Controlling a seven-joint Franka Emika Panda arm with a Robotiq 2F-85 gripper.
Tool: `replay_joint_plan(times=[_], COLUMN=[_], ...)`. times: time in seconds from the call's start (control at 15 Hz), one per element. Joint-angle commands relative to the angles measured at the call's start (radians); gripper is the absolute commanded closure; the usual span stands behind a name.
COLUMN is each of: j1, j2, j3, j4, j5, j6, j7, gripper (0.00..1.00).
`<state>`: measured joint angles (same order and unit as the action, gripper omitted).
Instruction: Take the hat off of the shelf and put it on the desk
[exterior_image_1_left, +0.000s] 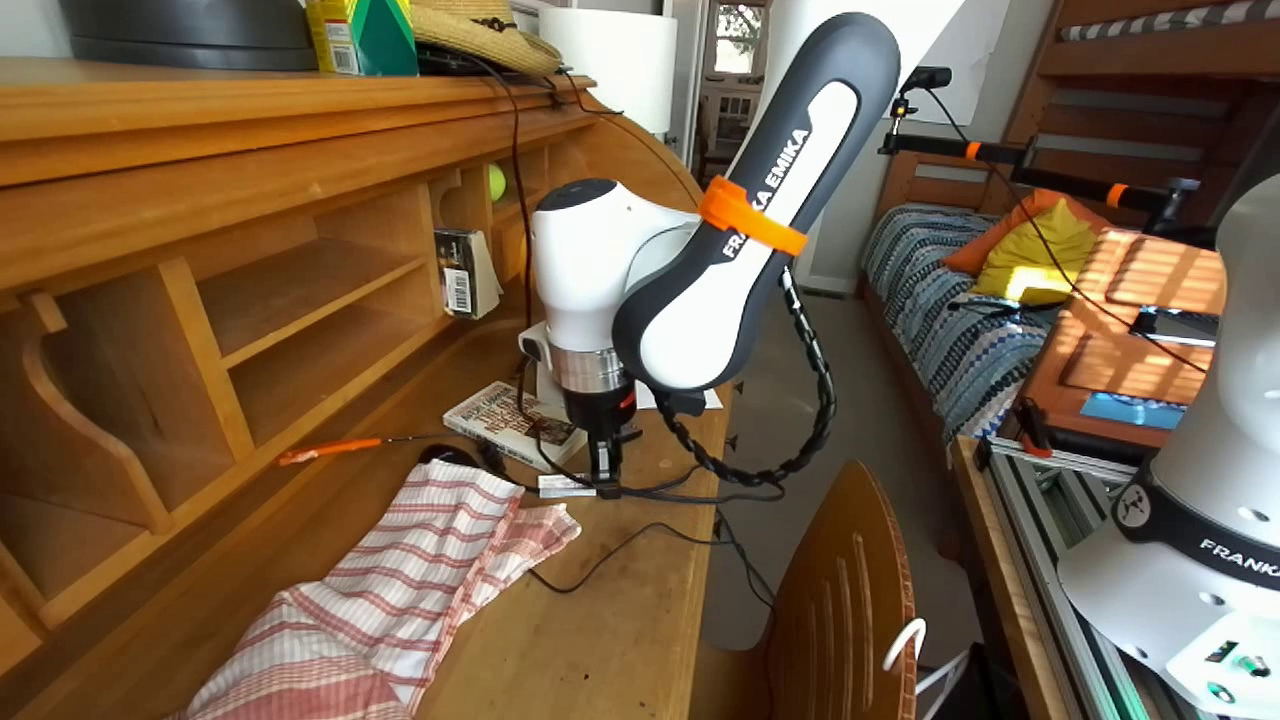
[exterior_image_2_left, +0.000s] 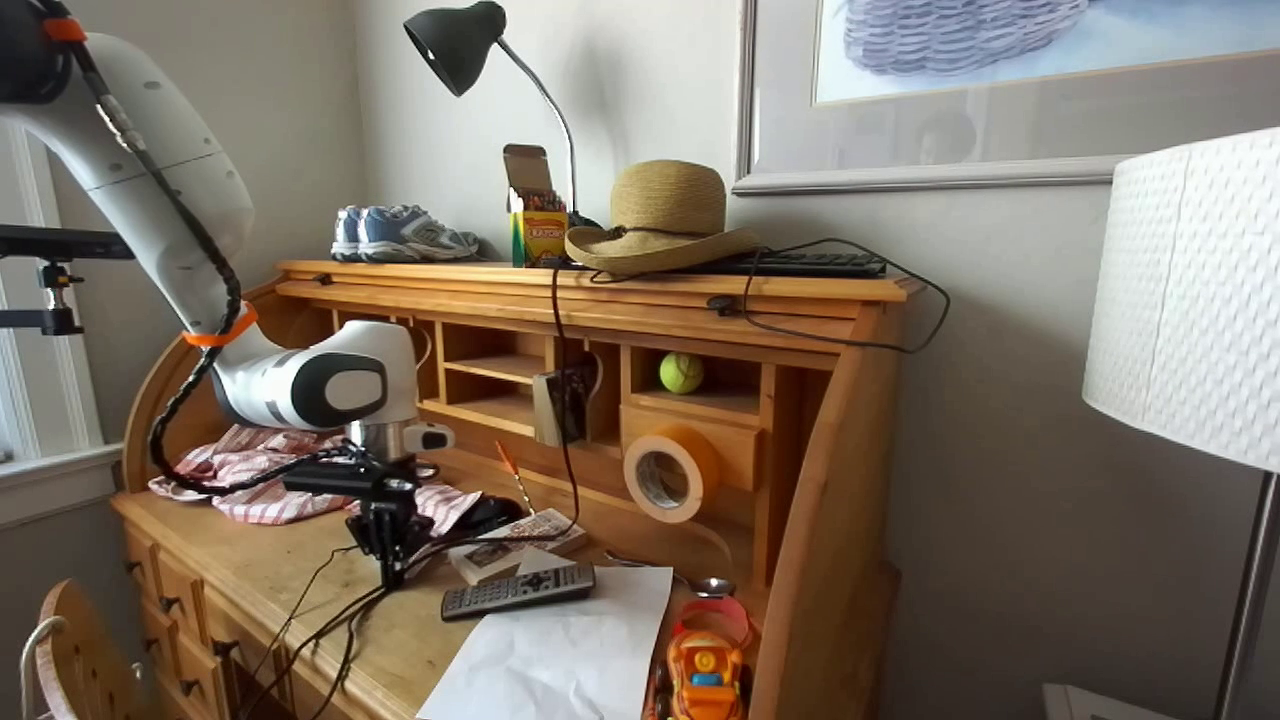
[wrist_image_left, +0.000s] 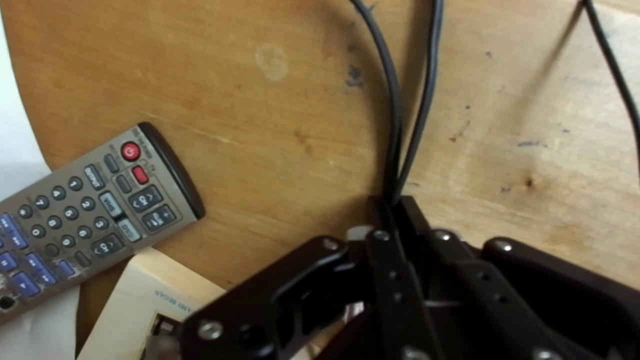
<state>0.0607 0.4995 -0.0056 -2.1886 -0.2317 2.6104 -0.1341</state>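
Observation:
The tan straw hat (exterior_image_2_left: 668, 200) rests on the shelf (exterior_image_2_left: 450, 273), its brim dipping over the front edge; an exterior view also shows part of this hat (exterior_image_1_left: 485, 30). My gripper (wrist_image_left: 392, 200) points down low over the desk (exterior_image_2_left: 265, 575), far below the hat. Its jaws have come together on black cables (wrist_image_left: 427, 85), with strands running out from between the fingertips. In both exterior views the gripper (exterior_image_1_left: 606, 488) is just above the writing surface, and whether its tips touch the wood I cannot tell. The hat is out of the wrist view.
Beside the jaws lie a remote (wrist_image_left: 90, 215), a book (exterior_image_1_left: 510, 425) and white paper (exterior_image_2_left: 570, 640). A checked cloth (exterior_image_1_left: 390, 590) covers another stretch of desk. A crayon box (exterior_image_2_left: 540, 235) and a keyboard (exterior_image_2_left: 820, 264) flank the hat. One cable (exterior_image_2_left: 560, 370) hangs from the shelf.

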Motion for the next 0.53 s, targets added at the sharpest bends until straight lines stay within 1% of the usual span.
replay_joint_plan(times=[0.0, 0.07, 0.13, 0.2, 0.27, 0.4, 0.47], j1=[0.001, -0.021, -0.026, -0.026, -0.028, -0.019, -0.003], j2=[0.022, 0.01, 0.0, -0.055, -0.081, -0.173, -0.228], j3=[-0.001, 0.024, 0.03, 0.028, 0.028, 0.005, -0.02], j4=[0.015, 0.01, 0.005, -0.032, -0.051, -0.115, -0.157], j5=[0.002, 0.031, 0.039, 0.03, 0.024, -0.001, -0.028], j6=[0.008, -0.013, -0.015, -0.003, 0.01, 0.069, 0.114], j7=[0.015, -0.021, -0.027, -0.032, -0.036, -0.007, 0.031], gripper=[0.98, 0.98, 0.98, 0.98, 0.98, 0.98, 0.98])
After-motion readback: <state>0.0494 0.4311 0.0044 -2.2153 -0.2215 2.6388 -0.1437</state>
